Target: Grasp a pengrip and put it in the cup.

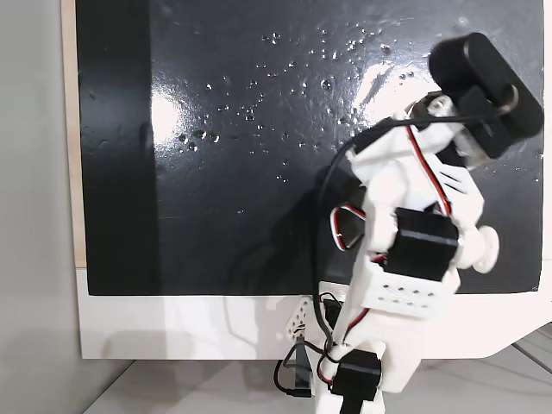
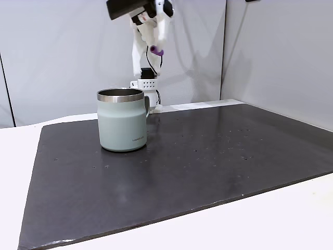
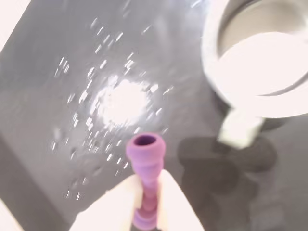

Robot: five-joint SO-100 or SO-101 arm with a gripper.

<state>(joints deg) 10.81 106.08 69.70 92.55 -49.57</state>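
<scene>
The pengrip (image 3: 146, 161), a small purple ribbed tube with a flared open end, sticks out from between my two white fingers (image 3: 171, 202) in the wrist view. My gripper (image 3: 148, 190) is shut on it. In a fixed view the gripper (image 2: 154, 48) hangs high above the mat with the pengrip (image 2: 156, 51) in it, behind and to the right of the cup (image 2: 121, 121). The cup is a grey steel mug standing upright on the mat. From the wrist view its pale inside (image 3: 262, 62) shows at the upper right, with the handle (image 3: 238, 127) towards me.
A black glossy mat (image 2: 208, 161) covers the white table (image 2: 291, 219). The white arm (image 1: 414, 224) with its black wrist camera (image 1: 483, 82) rises from the base at the mat's edge. Grey walls stand behind.
</scene>
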